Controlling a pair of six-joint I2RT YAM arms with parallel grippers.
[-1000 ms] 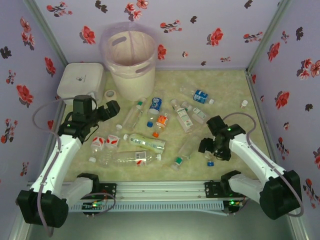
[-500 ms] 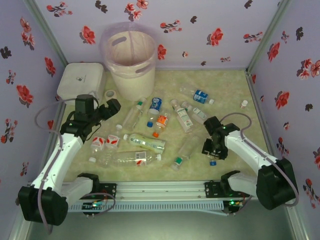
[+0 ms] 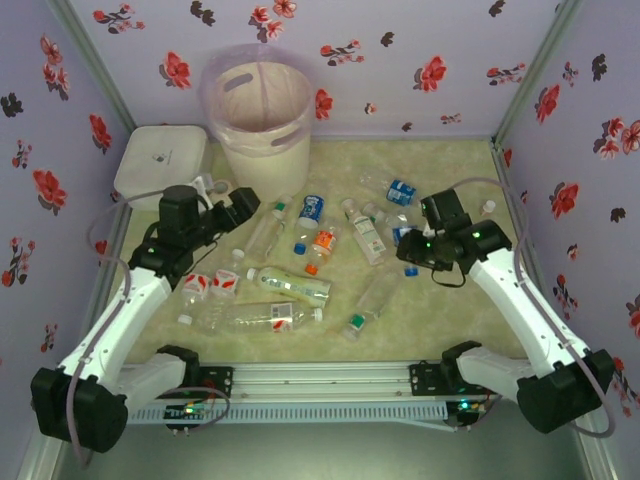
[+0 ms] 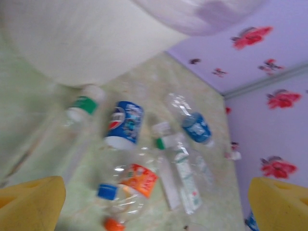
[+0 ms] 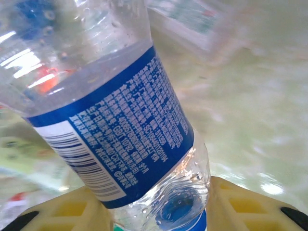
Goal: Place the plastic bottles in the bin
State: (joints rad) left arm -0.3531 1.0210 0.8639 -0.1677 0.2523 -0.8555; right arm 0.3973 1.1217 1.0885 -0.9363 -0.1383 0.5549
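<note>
Blue-labelled bottle (image 5: 120, 130) sits clamped in right gripper (image 5: 159, 211); left gripper (image 4: 154, 202) gapes wide beside bin (image 4: 72, 43).

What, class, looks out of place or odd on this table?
Nothing much: the small blue cap beside the orange-labelled bottle is on the neck of a blue-labelled bottle; the plastic bottles around it lie scattered on their sides.
</note>
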